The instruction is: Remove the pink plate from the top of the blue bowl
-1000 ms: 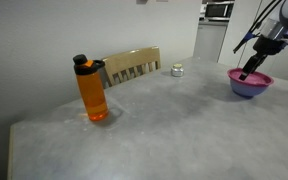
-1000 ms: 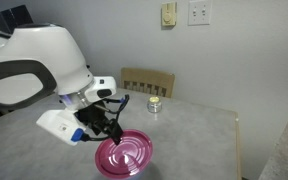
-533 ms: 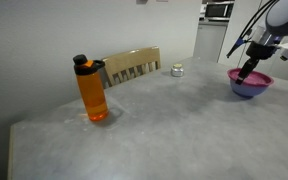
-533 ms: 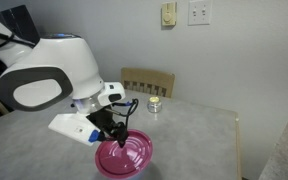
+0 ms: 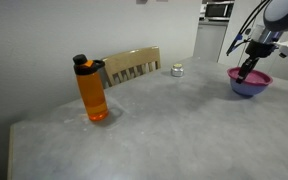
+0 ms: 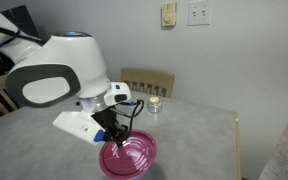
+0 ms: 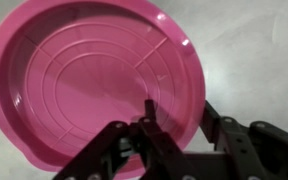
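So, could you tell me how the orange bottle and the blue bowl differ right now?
The orange bottle is tall and narrow; the blue bowl is low and wide. The bottle has a black cap; the bowl carries the pink plate. Both stand on the grey table.

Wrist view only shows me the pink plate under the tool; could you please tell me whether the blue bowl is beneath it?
Observer: Yes, in an exterior view the blue bowl sits directly under the pink plate.
Operator: Thank you. How does the tool approach it?
Observer: The tool points down at the plate from above.
Operator: What else is on the table?
Observer: An orange bottle stands upright, well apart from the bowl.
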`<state>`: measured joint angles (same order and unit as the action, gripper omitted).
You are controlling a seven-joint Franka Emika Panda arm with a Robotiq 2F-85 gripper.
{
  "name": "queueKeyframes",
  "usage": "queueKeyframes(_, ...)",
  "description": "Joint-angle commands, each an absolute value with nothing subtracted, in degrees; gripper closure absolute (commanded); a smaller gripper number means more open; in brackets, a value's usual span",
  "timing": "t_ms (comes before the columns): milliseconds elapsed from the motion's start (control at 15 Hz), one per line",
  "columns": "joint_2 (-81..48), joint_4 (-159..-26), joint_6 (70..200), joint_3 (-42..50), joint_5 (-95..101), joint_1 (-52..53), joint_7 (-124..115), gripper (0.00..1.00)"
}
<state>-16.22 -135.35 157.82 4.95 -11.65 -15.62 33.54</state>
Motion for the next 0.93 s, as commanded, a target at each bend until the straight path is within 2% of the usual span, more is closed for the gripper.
queueKeyframes(0,-17.4,-133.4,154.8,4.2,-10.6,-17.1,32.2,0.85)
queueKeyframes(133,-17.2,-133.0,153.9,4.3,-10.5,-16.9,31.5,1.0)
queueKeyframes(400,-15.9,-133.1,152.0,5.4,-8.8,-15.7,28.0,0.97)
queueKeyframes(867,-8.4,-135.3,149.2,9.2,6.1,-9.4,8.7,0.97)
